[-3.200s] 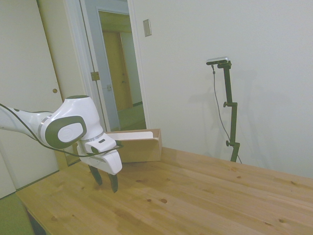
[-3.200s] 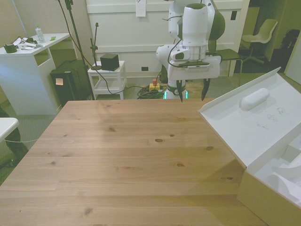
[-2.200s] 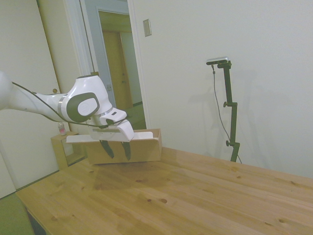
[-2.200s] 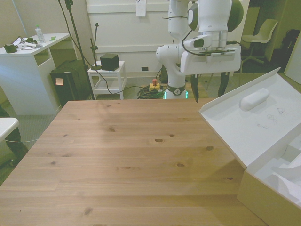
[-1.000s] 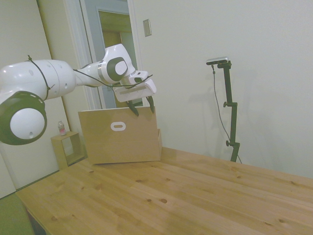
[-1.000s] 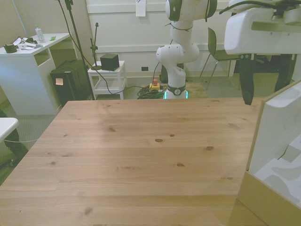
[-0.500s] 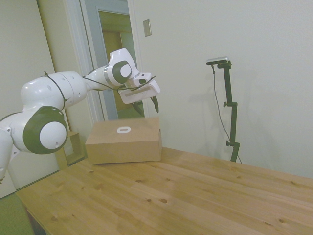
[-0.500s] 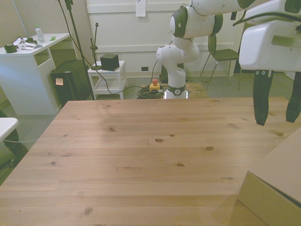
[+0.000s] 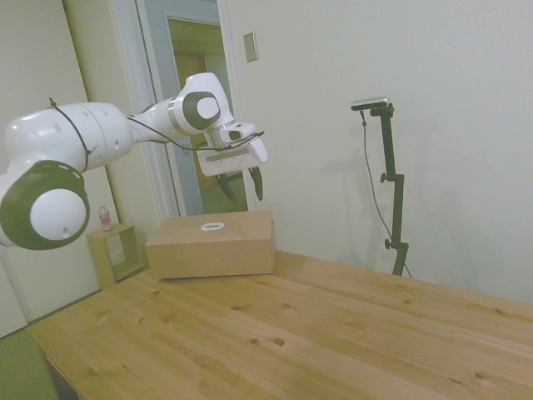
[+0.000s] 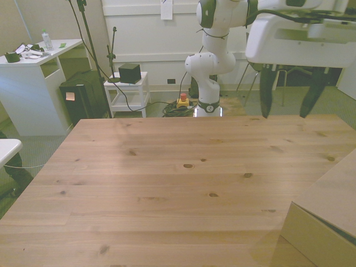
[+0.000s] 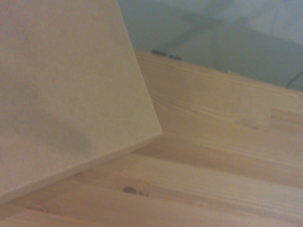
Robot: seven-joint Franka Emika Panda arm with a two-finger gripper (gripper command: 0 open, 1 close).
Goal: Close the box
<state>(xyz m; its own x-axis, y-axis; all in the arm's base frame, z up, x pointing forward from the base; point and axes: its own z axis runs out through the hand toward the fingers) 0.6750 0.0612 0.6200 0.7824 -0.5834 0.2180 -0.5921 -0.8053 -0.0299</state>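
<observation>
I'm looking across the wooden table (image 10: 167, 183) first, the biggest thing in view, and the box (image 9: 212, 243) is sitting at its far end in the side view, down in the lower corner on the front view's right. Its flap lid (image 9: 218, 223) is lying flat on top, oval handle hole (image 9: 211, 226) facing up, so I'm judging the closing as done or very nearly so. From here I can't tell whether the front edge is seated all the way down; a thin dark line is showing under the lid in the front view. I'm holding the gripper (image 9: 240, 185) in the air above the box, clear of the lid, fingers spread wide and carrying nothing. To finish well, I'm thinking a light downward press along the lid's free edge, fingers kept off the handle hole, and no sideways shove that could slide the whole box. The wrist camera is showing a corner of plain cardboard over the table planks, nothing snagged there. With the lid down, nothing inside is visible. Beside the table, a small wooden cube shelf (image 9: 114, 252) is holding a little bottle (image 9: 105, 218) on top.
</observation>
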